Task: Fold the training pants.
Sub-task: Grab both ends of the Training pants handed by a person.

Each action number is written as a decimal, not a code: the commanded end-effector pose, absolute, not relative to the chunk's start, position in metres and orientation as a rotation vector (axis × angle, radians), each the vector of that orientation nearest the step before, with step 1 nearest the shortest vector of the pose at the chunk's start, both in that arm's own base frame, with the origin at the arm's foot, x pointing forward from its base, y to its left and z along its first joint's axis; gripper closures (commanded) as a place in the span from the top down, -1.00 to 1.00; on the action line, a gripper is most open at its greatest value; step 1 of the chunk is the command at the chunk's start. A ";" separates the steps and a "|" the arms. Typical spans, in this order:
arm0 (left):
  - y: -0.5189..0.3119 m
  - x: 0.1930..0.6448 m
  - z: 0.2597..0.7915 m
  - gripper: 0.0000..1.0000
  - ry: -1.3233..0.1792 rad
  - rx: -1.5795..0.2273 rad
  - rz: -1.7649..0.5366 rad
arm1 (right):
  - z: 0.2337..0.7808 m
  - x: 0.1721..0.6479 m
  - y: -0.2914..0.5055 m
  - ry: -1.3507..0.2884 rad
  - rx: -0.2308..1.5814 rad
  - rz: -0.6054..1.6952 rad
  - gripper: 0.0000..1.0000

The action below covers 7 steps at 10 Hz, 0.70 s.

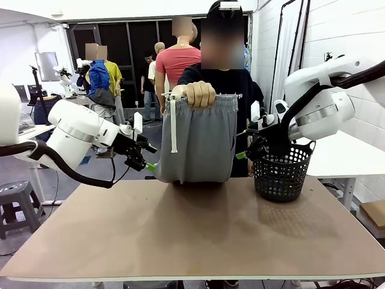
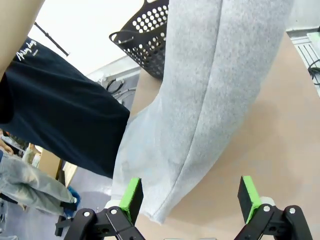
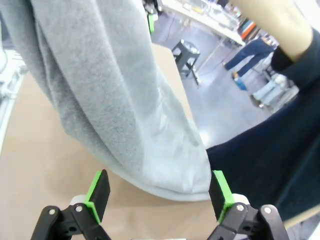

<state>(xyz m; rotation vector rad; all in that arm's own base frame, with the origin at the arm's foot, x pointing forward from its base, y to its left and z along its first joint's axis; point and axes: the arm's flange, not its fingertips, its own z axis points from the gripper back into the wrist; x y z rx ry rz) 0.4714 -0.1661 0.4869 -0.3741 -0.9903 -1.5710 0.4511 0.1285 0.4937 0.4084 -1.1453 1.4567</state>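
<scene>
Training pants [image 1: 201, 141] hang just left of the black basket [image 1: 283, 174], held up by the waistband in the person's hand [image 1: 200, 94]. Their lower end reaches down to the far edge of the counter [image 1: 192, 235], higher than the basket's base. Not laid flat yet, so judged an early step: handover or first pinch of the hem.

Left gripper [image 2: 190, 197] is on the side of the pants away from the basket, fingers spread wide and holding nothing. In its wrist view the hem corner sits between the green pads, nearer one pad than the other. Right gripper [image 3: 159, 194] is between the pants and the basket, also spread wide and empty, with the hem edge lying across its gap.

Risks, judged:
- The off-centre hem in the left gripper could mean a close that catches one layer or slips off the corner. The fold would then start skewed.
- The right gripper is just beside the basket rim. A sideways swing could knock or drag the basket.
- The white drawstring [image 1: 173, 126] dangles on the pants' far-from-basket side, near the left gripper. It could snag on a finger.
- The person's dark shirt is close behind the fabric, so a deep reach could pinch it.
- If the hand lets go before both grippers hold, the soft fabric could slump off the counter's far edge.
</scene>
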 end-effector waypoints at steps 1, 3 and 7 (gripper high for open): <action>-0.170 0.474 0.480 1.00 -1.046 -0.412 -1.608 | 0.480 0.460 0.128 -1.135 0.435 1.484 1.00; -0.171 0.471 0.483 1.00 -1.100 -0.440 -1.641 | 0.471 0.461 0.129 -1.160 0.461 1.481 1.00; -0.174 0.463 0.489 1.00 -1.158 -0.483 -1.648 | 0.459 0.460 0.140 -1.223 0.533 1.479 1.00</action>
